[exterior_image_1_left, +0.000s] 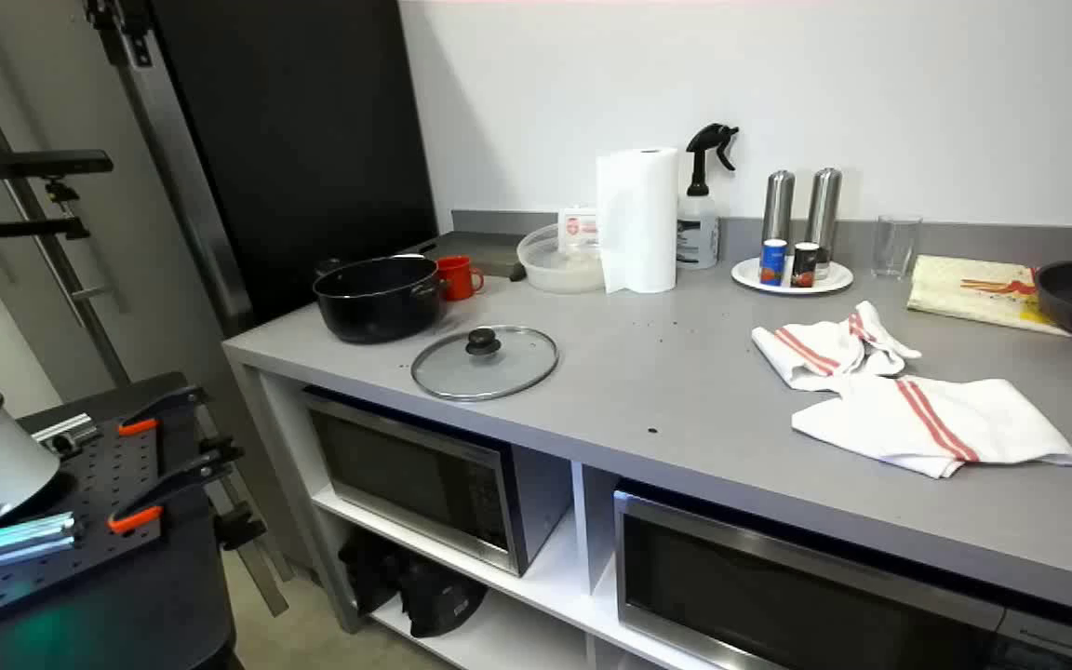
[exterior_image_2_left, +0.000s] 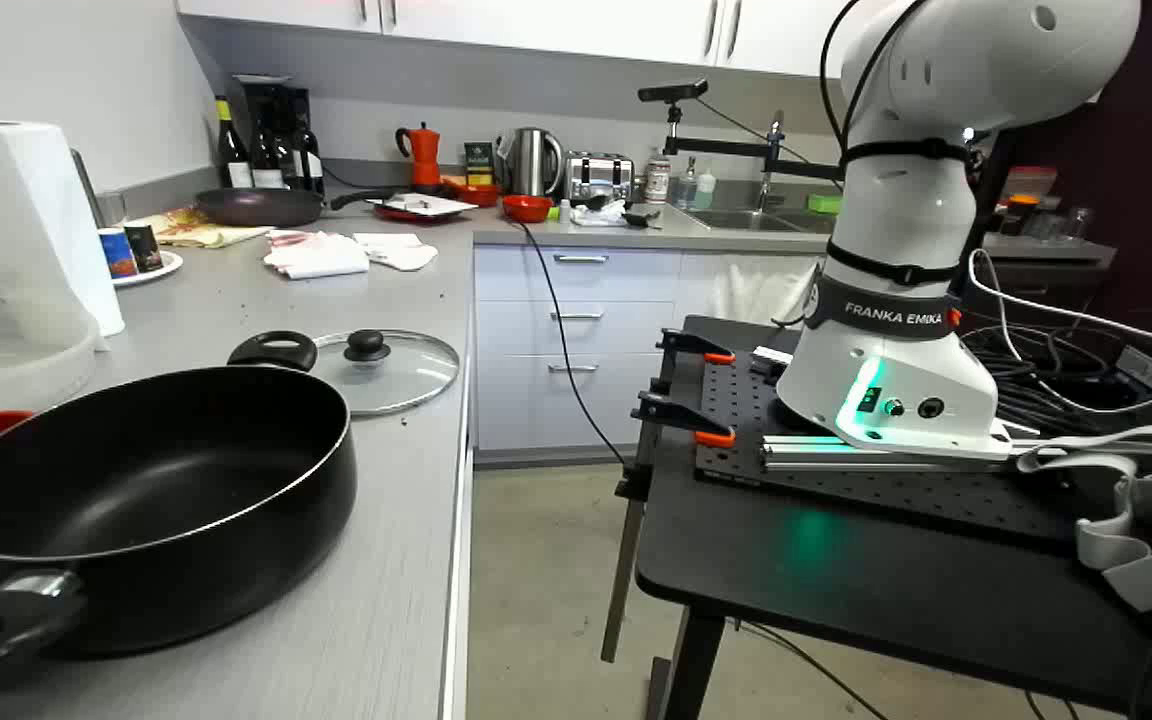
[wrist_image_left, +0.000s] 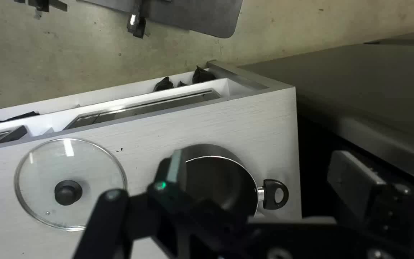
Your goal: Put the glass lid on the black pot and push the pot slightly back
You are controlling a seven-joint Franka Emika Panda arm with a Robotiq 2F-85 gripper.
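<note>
Behind everything, a plain white wall [exterior_image_1_left: 806,84]. Below, a pale concrete floor [exterior_image_2_left: 526,600]. Along the wall, a long grey counter [exterior_image_1_left: 629,372] with a fine-grained top, ending just beside a tall unit [exterior_image_1_left: 303,140] with a black side panel. Across a strip of floor, a black table [exterior_image_2_left: 736,550] bearing a white jointed robot arm [exterior_image_2_left: 911,220]. On white shelves [exterior_image_1_left: 536,596] under the counter, two steel-framed dark microwaves [exterior_image_1_left: 415,465]. On top, near the counter's end, the low, wide, round black pot [exterior_image_1_left: 378,305], upright and open. Near the pot but apart, by the front edge, the round clear glass lid [exterior_image_1_left: 489,370], flat with its black knob [exterior_image_1_left: 483,341] upward. Farther along, two rumpled white towels [exterior_image_1_left: 890,437] with red stripes. In the wrist view, the black two-fingered gripper [wrist_image_left: 262,168], fingers [wrist_image_left: 174,167] spread wide, one partly before the pot. On a round white plate [exterior_image_1_left: 834,283], steel cylinders [exterior_image_1_left: 779,205] and small shakers [exterior_image_1_left: 773,262]. Just behind the pot, a red mug [exterior_image_1_left: 457,277]. Scattered on the grey, small dark specks [exterior_image_1_left: 652,430].
</note>
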